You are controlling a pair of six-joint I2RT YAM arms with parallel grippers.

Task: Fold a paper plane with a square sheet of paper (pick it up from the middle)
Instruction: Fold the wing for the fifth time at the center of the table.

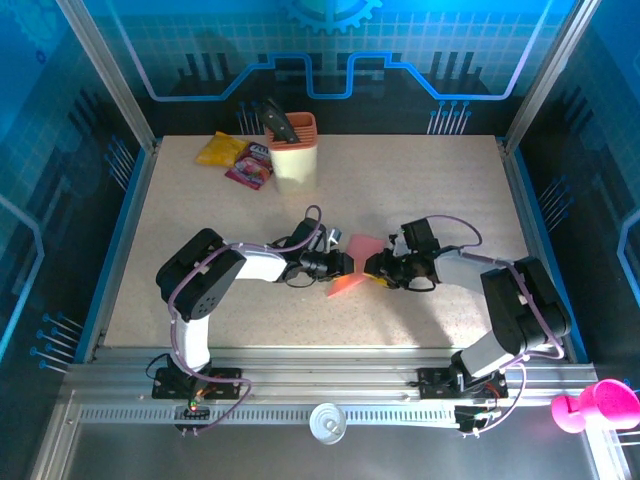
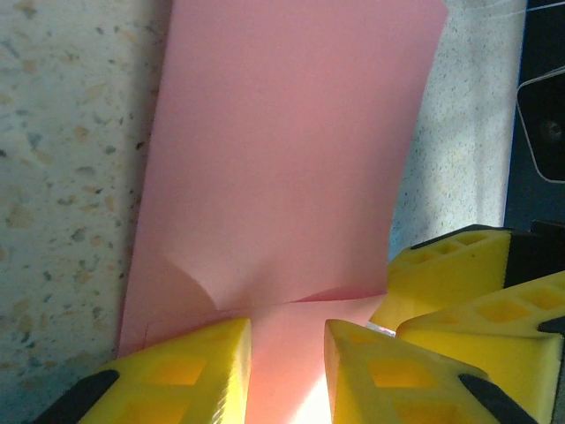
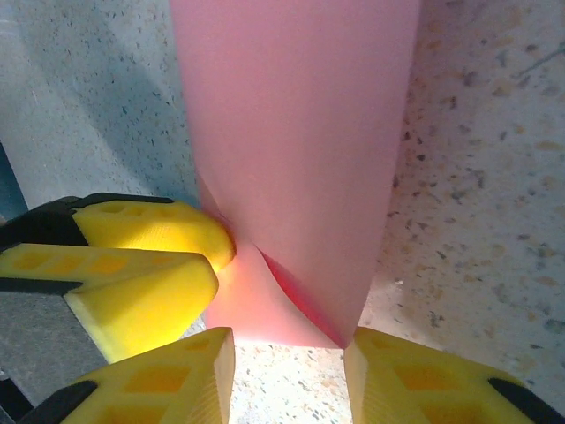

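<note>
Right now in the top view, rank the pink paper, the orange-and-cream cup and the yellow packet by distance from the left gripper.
From the left gripper:
1. Pink paper, right at its fingertips, centre table.
2. Orange-and-cream cup, toward the back.
3. Yellow packet, back left, beyond the cup.

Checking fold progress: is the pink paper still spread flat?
No. The pink paper is pinched at its middle and bent; creases show in the left wrist view.

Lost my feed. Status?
Left gripper and right gripper meet at the paper mid-table. Paper pinched, folded. Cup and packets far back, not in the way.
</note>
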